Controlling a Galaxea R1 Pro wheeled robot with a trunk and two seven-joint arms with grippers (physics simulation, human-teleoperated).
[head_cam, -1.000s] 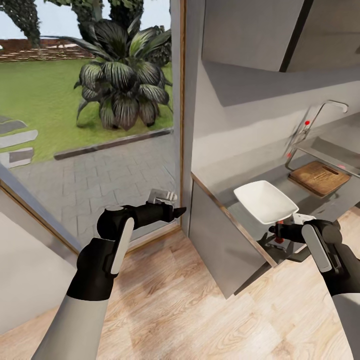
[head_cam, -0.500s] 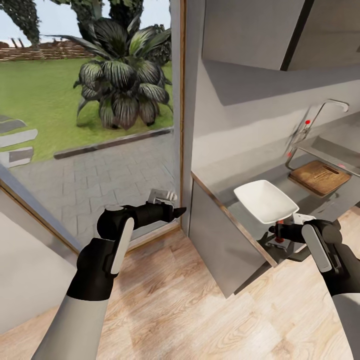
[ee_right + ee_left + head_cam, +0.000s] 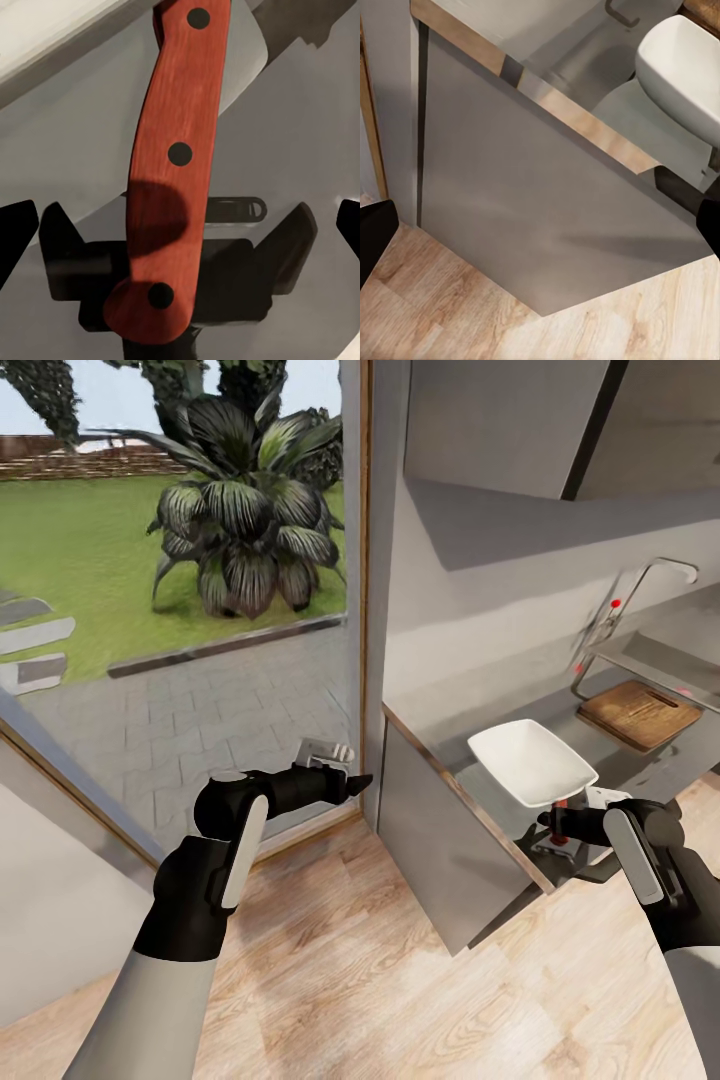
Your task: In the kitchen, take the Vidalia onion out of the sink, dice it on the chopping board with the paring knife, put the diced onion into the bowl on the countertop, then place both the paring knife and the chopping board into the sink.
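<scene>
Head view is showing the robot standing at the near end of the countertop (image 3: 440,755), beside a big glass door. Its right gripper (image 3: 562,838) is hanging over the front edge of the countertop, right by the near corner. Right wrist view is showing the paring knife (image 3: 174,172) lying flat under that gripper. The red-orange handle is sitting between the two fingers, and they are wide apart with gaps on both sides (so they are not squeezing anything). The knife's long side is running straight away from the wrist, so the fingers are standing one on each side of it. That looks like a good line-up for closing on the handle.

The bowl (image 3: 532,762) is sitting just behind the knife. The chopping board (image 3: 638,714) is lying farther along, next to the sink (image 3: 655,657). I cannot see the onion.

The left gripper (image 3: 330,752) is waiting out by the door, well away from the knife. Its jaws are wide open. The right arm is much nearer, so it should do the picking up.
</scene>
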